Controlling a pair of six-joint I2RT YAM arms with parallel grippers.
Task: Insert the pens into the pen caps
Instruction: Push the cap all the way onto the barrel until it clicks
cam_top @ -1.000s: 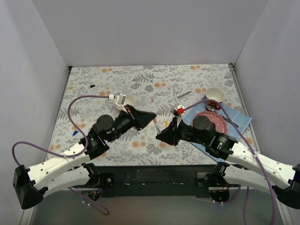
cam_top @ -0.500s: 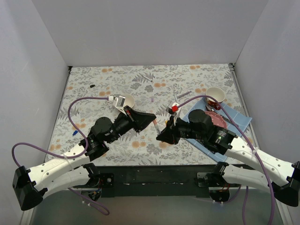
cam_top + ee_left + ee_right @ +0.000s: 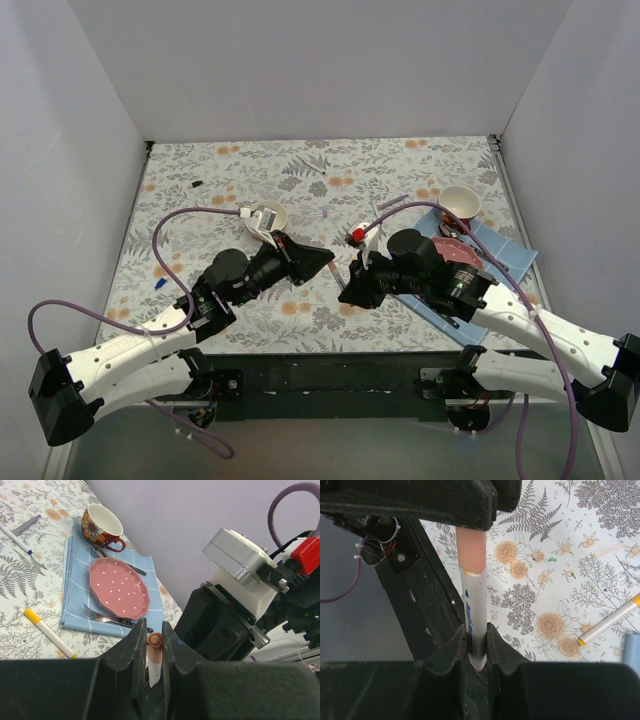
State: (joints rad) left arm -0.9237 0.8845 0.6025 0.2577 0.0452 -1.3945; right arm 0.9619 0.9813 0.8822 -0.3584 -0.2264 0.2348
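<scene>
Right gripper (image 3: 348,288) turned further; pen (image 3: 472,605) about in place

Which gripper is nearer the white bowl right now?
Left. In the top view the left gripper is a short way down-right of the white bowl; the right gripper is farther on in that direction.

this is looking like a robotics lab cell: plain white walls (image 3: 300,70) are boxing in a floral cloth (image 3: 300,165), and a pink plate (image 3: 119,587) is sitting on a blue napkin (image 3: 75,575) near a cup (image 3: 100,527).
</scene>
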